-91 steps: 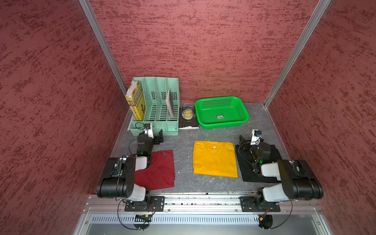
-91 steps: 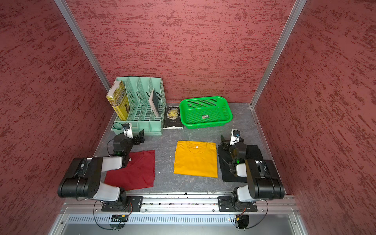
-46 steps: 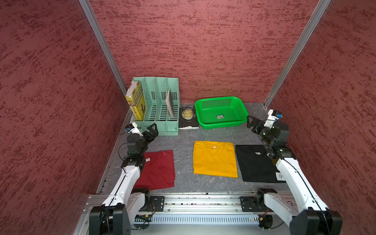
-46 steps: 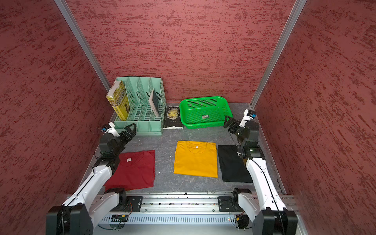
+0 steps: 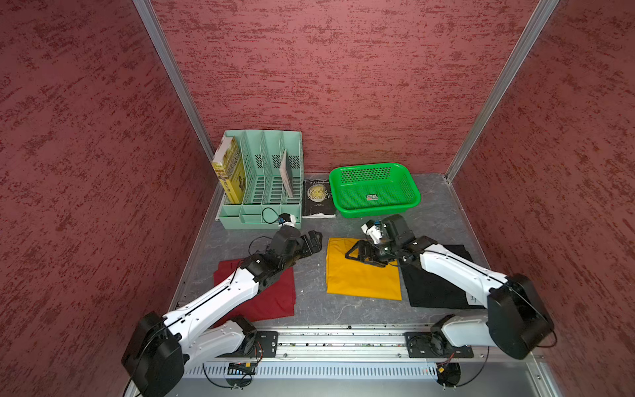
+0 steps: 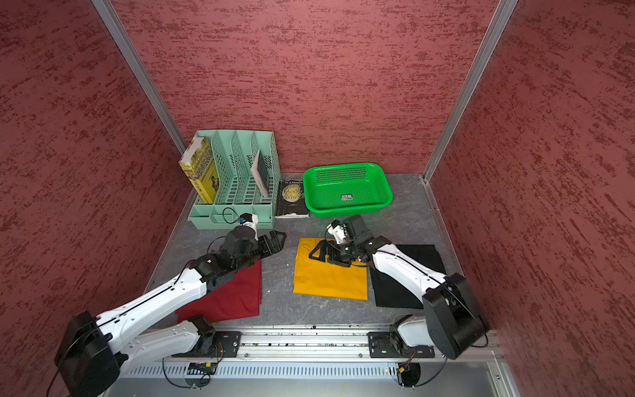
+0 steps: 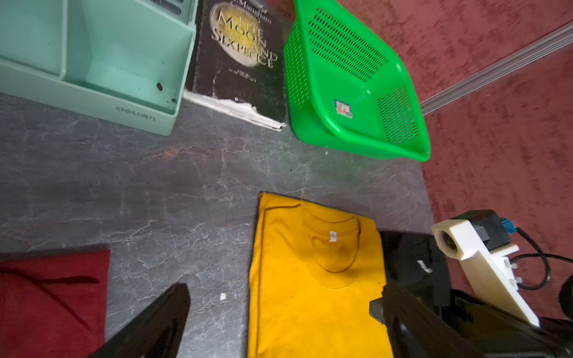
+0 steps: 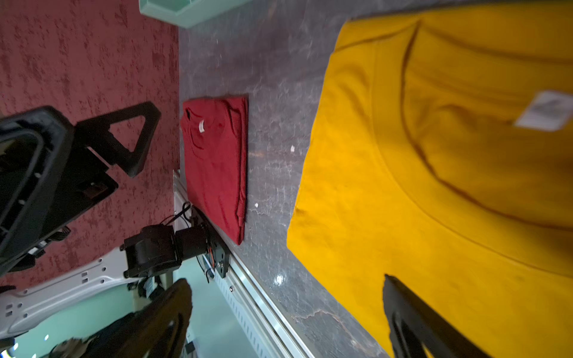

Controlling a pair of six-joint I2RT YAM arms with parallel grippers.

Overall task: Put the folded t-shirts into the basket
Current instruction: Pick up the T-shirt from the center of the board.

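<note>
Table (image 5: 309,311): flat grey surface with a pale, cracked marble pattern.

Three folded cloth shirts lie flat in a row along the near edge, all outside the basket. The dark red shirt (image 5: 275,299) is at the left, the mustard-yellow shirt (image 5: 360,282) is in the middle and the black shirt (image 5: 429,292) is at the right. Each is a squarish rectangle; the yellow shirt and black shirt nearly touch.

The basket (image 5: 378,212) sits at the far edge, toward the right corner. It is bright green plastic with rounded corners, perforated walls and a sticker on its floor. Beside it lies a dark paperback (image 5: 318,199), then a mint slotted file organizer (image 5: 268,213).

The left gripper (image 5: 316,242) hangs over bare table between the red and yellow shirts, fingers released and spread wide, grasping nothing.

The right gripper (image 5: 355,253) is above the collar end of the yellow shirt, fingers likewise spread. It is not touching the cloth.
</note>
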